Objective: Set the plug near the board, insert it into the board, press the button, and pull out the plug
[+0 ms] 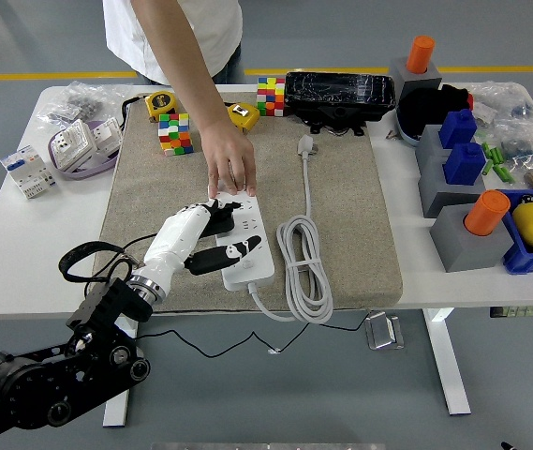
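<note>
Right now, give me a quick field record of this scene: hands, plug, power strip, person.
left hand: reaching in from the lower left, fingers closed on the black plug
right hand: not in view
plug: over the upper sockets of the power strip; whether it is seated cannot be told
power strip: white, lying on the beige mat, its white cord coiled to its right
person's hand: pressing down on the far end of the power strip
</note>
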Tool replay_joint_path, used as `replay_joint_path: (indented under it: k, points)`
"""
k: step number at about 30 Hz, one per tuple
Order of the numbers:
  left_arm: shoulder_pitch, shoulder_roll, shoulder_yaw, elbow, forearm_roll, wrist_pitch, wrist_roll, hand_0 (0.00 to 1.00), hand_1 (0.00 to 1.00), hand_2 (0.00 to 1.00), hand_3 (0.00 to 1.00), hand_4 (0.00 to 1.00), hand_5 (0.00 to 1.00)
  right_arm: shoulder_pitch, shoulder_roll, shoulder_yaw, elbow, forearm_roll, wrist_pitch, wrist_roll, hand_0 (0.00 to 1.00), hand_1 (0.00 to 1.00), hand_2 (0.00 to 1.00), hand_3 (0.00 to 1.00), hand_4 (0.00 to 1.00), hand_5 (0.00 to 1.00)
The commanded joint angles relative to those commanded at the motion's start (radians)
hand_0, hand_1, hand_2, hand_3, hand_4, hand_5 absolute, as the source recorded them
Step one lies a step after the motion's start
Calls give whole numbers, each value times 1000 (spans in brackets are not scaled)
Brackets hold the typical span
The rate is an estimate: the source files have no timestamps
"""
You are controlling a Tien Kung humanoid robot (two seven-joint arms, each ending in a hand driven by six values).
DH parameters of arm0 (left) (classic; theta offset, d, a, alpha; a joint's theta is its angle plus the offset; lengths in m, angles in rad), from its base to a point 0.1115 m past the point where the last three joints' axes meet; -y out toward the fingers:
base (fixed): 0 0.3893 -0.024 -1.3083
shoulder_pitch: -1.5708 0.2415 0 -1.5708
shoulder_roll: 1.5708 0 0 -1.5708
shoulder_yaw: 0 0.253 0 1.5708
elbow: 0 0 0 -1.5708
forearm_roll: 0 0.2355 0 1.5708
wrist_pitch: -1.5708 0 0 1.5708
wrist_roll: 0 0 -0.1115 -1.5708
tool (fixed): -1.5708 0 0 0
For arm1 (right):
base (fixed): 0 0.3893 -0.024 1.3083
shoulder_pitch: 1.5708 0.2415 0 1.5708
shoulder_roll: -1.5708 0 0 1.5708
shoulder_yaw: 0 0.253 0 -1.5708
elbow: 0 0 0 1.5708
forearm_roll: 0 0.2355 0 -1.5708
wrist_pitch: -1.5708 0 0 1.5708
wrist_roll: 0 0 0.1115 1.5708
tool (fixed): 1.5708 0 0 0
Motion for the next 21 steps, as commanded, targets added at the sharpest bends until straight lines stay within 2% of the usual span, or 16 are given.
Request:
replay_joint_path:
  k: [7,21]
  points:
    - [-14,-10,13,15,12,-8,12,817,806,782,789,863,757,1,1,0,1,1,0,1,612,642,654,556,952,492]
    - [-14,0,6,9,20,-9,32,810,801,779,783,863,757,0,2,13,0,3,-4,10,610,641,654,555,951,492]
